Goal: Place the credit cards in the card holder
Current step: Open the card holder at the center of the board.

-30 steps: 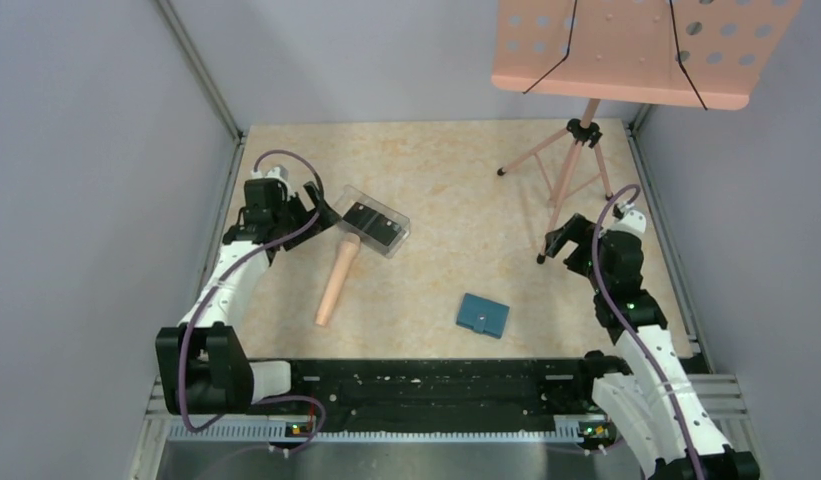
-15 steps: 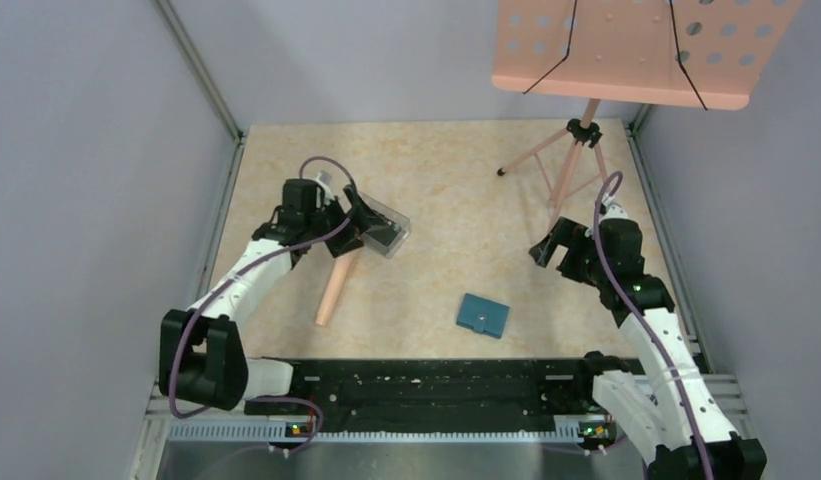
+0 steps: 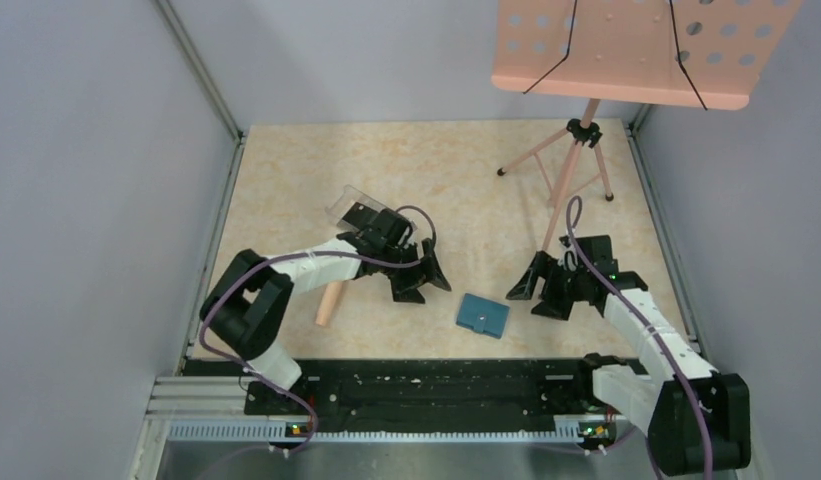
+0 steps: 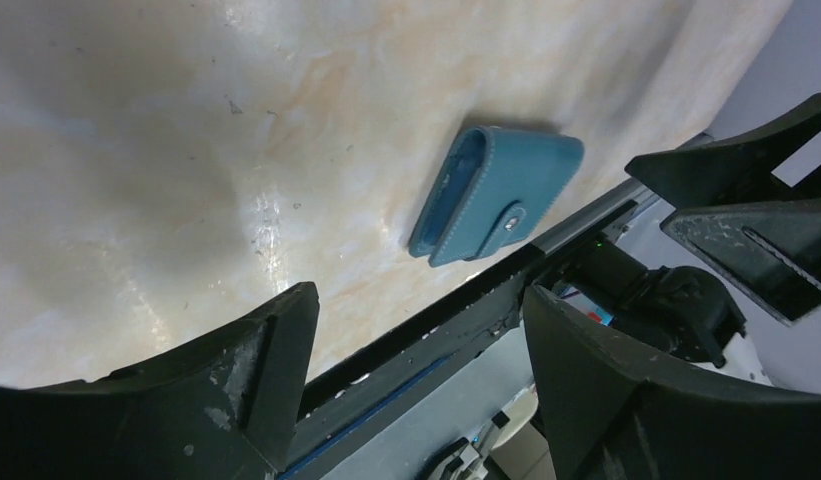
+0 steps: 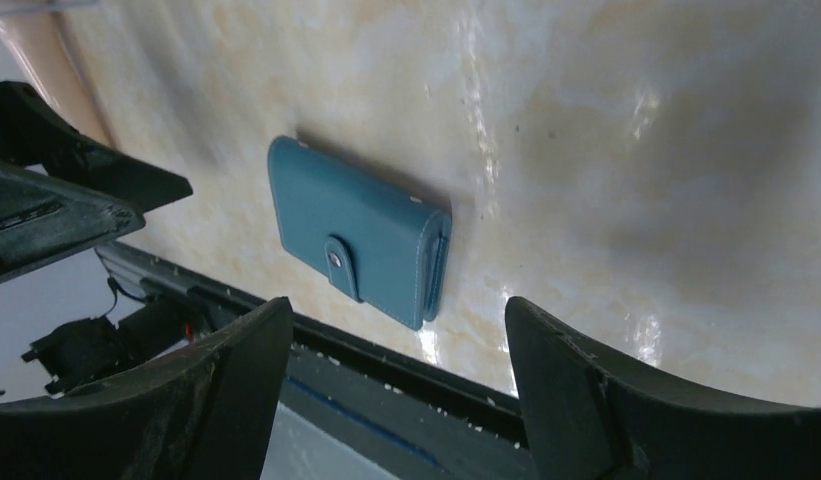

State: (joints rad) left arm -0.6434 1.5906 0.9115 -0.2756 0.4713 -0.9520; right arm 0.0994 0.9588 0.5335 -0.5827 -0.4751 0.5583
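Top external: left tool [image 3: 423, 283] and right tool [image 3: 538, 293], both wide and empty, flank the snapped-shut card holder [image 3: 483, 315]; if I drive both in, they may collide.

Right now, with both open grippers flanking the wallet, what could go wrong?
1. The small teal-blue folding wallet lies flat and snapped shut; the left gripper and right gripper, jaws open on either side, might push it along the table or hit each other.
2. The left arm lies across the peach wooden handle, beside the clear plastic box; a swing might knock either.
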